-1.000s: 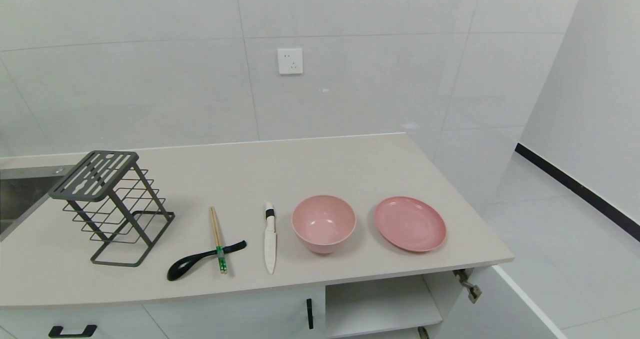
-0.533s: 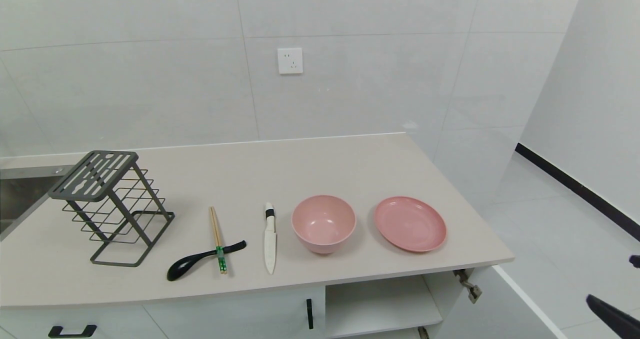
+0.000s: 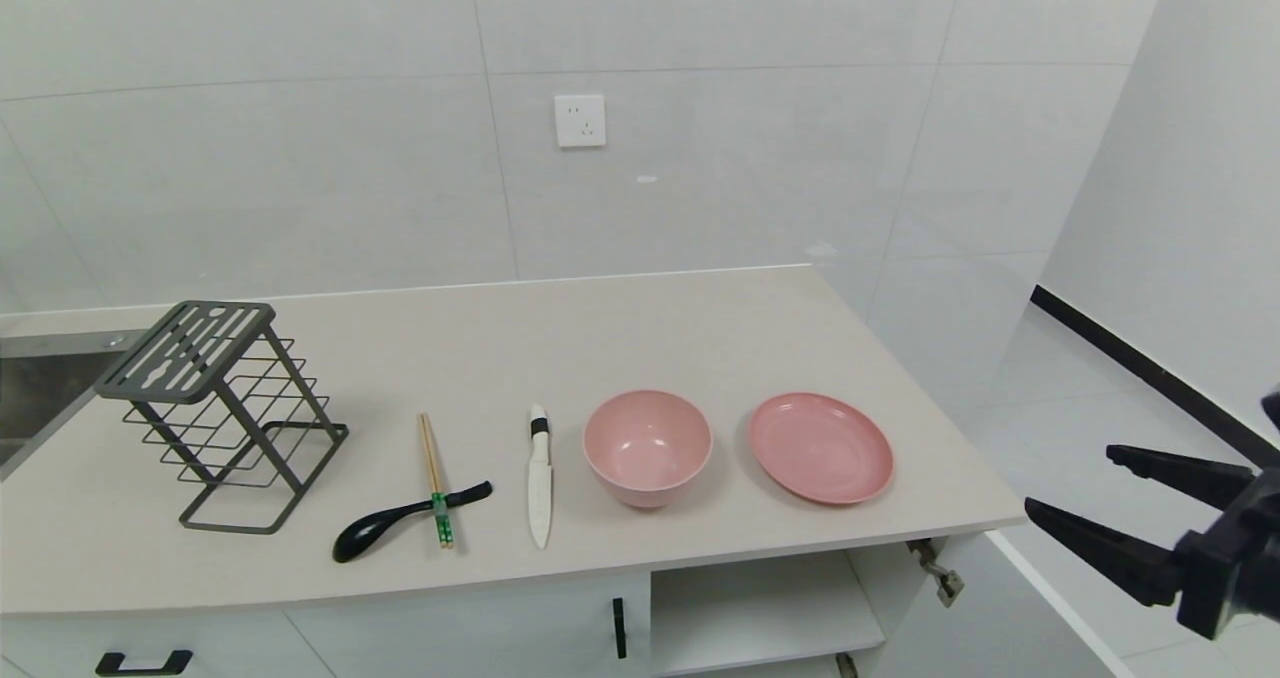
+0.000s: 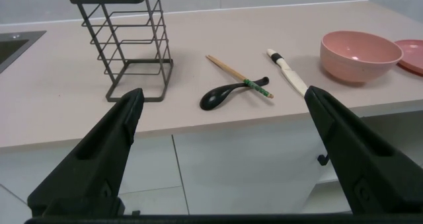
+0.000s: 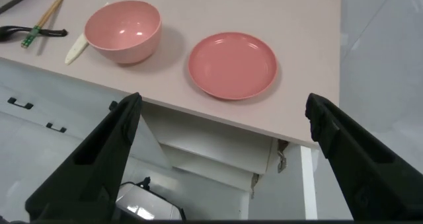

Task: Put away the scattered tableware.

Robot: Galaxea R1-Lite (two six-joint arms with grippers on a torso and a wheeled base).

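On the beige counter lie, from left to right, wooden chopsticks crossing a black spoon, a white knife, a pink bowl and a pink plate. A dark wire rack stands at the counter's left. My right gripper hangs open off the counter's right end, beside the plate and holding nothing. My left gripper is open and empty in front of the counter, facing the spoon and the rack.
Below the bowl and plate a cabinet compartment stands open, its white door swung out toward my right arm. A sink borders the counter on the left. Tiled wall runs behind; bare counter lies behind the tableware.
My right gripper has come up into the head view at the right edge and moved toward the counter. The tableware has not moved.
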